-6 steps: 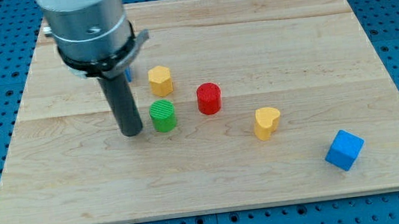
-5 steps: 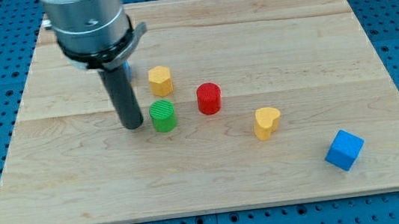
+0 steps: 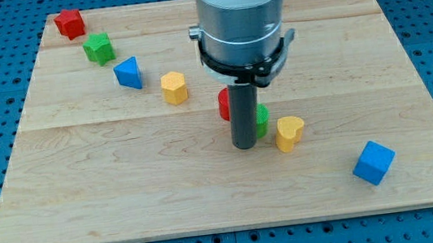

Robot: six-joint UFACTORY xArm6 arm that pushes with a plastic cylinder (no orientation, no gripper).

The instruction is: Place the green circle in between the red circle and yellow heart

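My tip rests on the board just left of the green circle, which is mostly hidden behind the rod. The red circle peeks out at the rod's left, up and left of the green circle. The yellow heart stands just right of the green circle, close to it. The green circle sits between the red circle and the yellow heart.
A yellow hexagon, a blue triangle, a green star and a red star run in a line toward the view's top left. A blue cube lies at the bottom right. The wooden board ends near the bottom.
The rod has swept from the view's left to the middle. The green circle has slid right, from below the yellow hexagon to between the red circle and yellow heart.
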